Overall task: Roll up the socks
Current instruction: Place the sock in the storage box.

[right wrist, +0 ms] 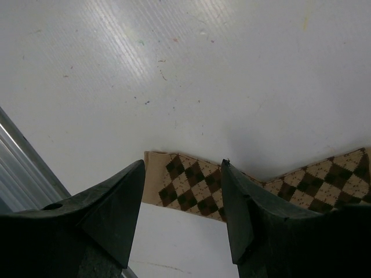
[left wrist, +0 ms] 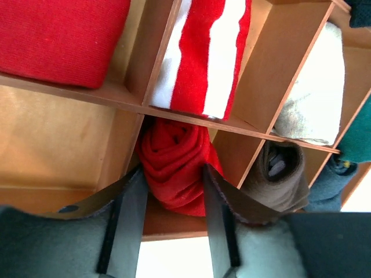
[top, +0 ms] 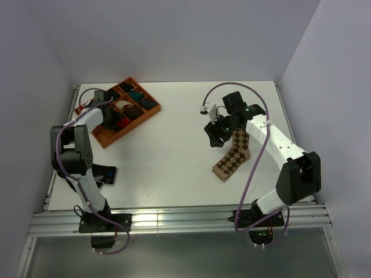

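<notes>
The tan-and-brown argyle sock (top: 232,157) lies flat on the white table, unrolled. My right gripper (top: 213,134) is open and hovers well above the table, to the left of the sock. In the right wrist view the sock's cuff end (right wrist: 191,185) shows between the spread fingers of that gripper (right wrist: 183,168). My left gripper (top: 109,114) is over the orange tray (top: 101,138). In the left wrist view it is open (left wrist: 173,171), with a finger on each side of a red fabric roll (left wrist: 174,142) that sits in a tray compartment. No white patch shows on this roll.
The tray's other compartments hold a red-and-white striped roll (left wrist: 203,52), a plain red roll (left wrist: 58,35), a white roll (left wrist: 316,98), a grey-brown roll (left wrist: 284,174) and teal ones. Wooden dividers (left wrist: 116,98) separate them. The table's metal front rail (top: 174,220) runs along the near edge.
</notes>
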